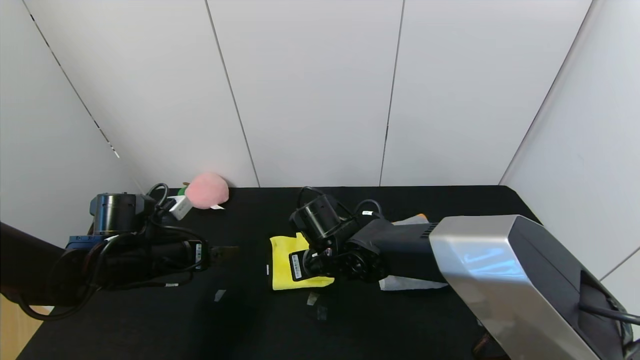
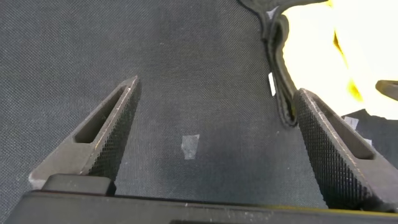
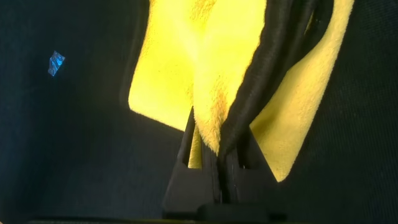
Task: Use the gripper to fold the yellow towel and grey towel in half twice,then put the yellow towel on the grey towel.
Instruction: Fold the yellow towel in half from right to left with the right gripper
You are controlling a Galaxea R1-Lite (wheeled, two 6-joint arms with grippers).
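Note:
The yellow towel (image 1: 283, 265) lies folded on the black table, mid-front. My right arm's wrist (image 1: 325, 245) hangs over its right side. In the right wrist view my right gripper (image 3: 219, 140) is shut on a raised fold of the yellow towel (image 3: 217, 74), pinching its black edging. The grey towel (image 1: 410, 284) lies behind that arm; only pale patches and an orange tip show. My left gripper (image 1: 227, 251) hovers left of the yellow towel, open. Between its fingers (image 2: 112, 124) I see bare tabletop, and the yellow towel (image 2: 354, 37) lies just beyond one fingertip.
A pink plush peach (image 1: 206, 190) sits at the table's back left by the wall. Small tape scraps (image 1: 219, 295) (image 1: 312, 298) mark the black tablecloth (image 1: 250, 325). White wall panels close the back and sides. The table's left edge (image 1: 35, 330) drops off near my left arm.

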